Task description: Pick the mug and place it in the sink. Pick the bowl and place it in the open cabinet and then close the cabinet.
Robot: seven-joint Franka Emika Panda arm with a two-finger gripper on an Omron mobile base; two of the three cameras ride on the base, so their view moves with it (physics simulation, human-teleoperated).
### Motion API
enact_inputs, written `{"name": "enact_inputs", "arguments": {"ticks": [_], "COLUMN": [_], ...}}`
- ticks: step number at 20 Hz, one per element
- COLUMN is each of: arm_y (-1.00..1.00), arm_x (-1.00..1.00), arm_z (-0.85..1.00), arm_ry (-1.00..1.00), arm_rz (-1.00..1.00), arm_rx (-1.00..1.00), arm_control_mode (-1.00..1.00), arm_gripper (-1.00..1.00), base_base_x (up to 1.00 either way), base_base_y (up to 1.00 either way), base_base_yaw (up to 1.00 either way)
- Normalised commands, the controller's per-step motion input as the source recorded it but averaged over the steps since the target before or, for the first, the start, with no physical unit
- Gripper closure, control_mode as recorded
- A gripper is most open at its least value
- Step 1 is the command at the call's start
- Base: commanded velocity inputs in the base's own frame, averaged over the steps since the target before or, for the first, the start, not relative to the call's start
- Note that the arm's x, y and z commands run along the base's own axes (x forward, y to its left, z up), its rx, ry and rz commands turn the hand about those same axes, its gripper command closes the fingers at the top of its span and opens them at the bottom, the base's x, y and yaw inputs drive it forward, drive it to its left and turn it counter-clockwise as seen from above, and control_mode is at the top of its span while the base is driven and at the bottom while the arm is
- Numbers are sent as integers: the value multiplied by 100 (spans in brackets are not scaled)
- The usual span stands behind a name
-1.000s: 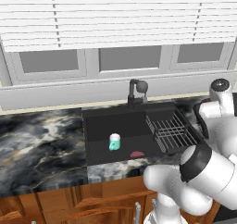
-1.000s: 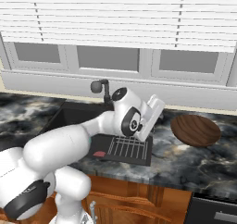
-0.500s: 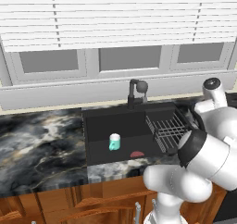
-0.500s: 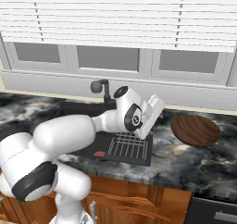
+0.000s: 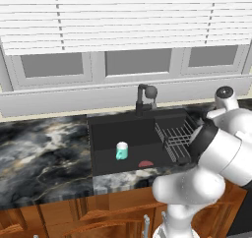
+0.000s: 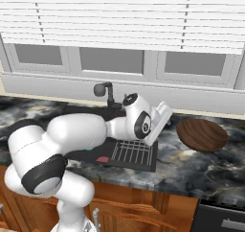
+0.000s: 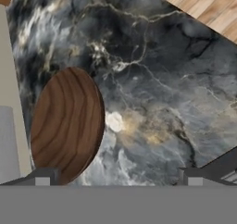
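The teal mug [image 5: 121, 151] stands upright on the floor of the black sink [image 5: 106, 131], left of the wire rack [image 5: 174, 138]. On the counter right of the sink rests the wide brown wooden bowl [image 6: 202, 134]. My gripper [image 6: 165, 116] hovers over the sink's right rim, pointing toward the bowl and a short way left of it. In the hand view the bowl [image 7: 67, 123] lies at the left, near one fingertip [image 7: 41, 177]. The gripper [image 7: 116, 177] is open, with only marble between its fingers. The cabinet is in view.
A dark faucet [image 5: 145, 97] rises behind the basin, and a small red item [image 5: 145, 163] lies on the sink floor. Dark marble counter [image 6: 215, 168] spreads on both sides. Windows with blinds [image 5: 128, 25] back the wall. My arm [image 6: 81, 133] spans the sink.
My hand has shifted slightly right and down toward the bowl, and the arm's elbow has swung along with it. Mug and bowl have stayed put.
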Motion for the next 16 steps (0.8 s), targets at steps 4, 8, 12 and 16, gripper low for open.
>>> {"name": "enact_inputs", "arguments": {"ticks": [4, 8, 12, 16], "arm_y": [-28, -27, -25, -13], "arm_x": [20, 26, 35, 39], "arm_z": [-4, -4, -12, -18], "arm_ry": [0, 2, 6, 15], "arm_rz": [0, 0, 0, 0], "arm_rx": [3, 3, 4, 4], "arm_control_mode": [-100, -100, -100, -100], "arm_gripper": [-100, -100, -100, -100], "base_base_x": [0, 0, 0, 0], "base_base_y": [0, 0, 0, 0], "base_base_yaw": [0, 0, 0, 0]}}
